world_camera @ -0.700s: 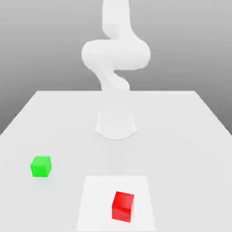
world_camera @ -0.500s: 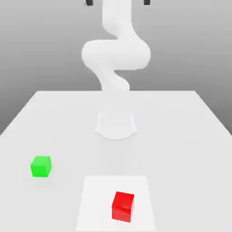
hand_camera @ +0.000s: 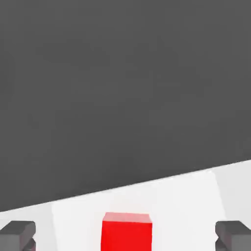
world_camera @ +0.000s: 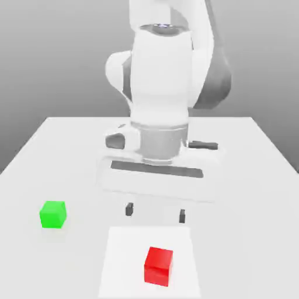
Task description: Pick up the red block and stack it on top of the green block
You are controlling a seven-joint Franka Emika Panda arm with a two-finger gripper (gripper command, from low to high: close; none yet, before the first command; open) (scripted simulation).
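No text, labels, nos. or signs readable anywhere; blocks, arm and counter (world_camera: pixel 257 152) all look plain, w/ nothing printed on them.

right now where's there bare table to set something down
Free: the stretch between the green block and the pale square patch under the red block, and the table along the exterior view's right. Crowded: the middle, where the open gripper hangs just behind the red block.
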